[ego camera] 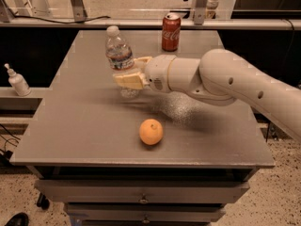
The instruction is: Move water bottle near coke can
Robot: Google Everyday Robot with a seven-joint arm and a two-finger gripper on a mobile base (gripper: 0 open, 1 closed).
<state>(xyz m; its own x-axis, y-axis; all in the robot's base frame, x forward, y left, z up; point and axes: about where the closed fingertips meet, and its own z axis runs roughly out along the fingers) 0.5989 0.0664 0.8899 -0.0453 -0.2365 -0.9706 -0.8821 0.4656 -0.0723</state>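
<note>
The water bottle (119, 53), clear with a white cap and a blue-and-white label, stands left of centre on the grey table (84, 121), leaning slightly. My gripper (129, 77) is shut on its lower half, with cream fingers (128, 81) on either side of it. My white arm reaches in from the right. The bottle's base looks close to or just above the tabletop; I cannot tell which. The red coke can (170, 32) stands upright at the table's far edge, up and to the right of the bottle and well apart from it.
An orange (151, 131) lies on the table near the front, below my wrist. A small white pump bottle (18, 81) stands on a lower ledge to the left of the table. A rail and metal posts run behind the table's far edge.
</note>
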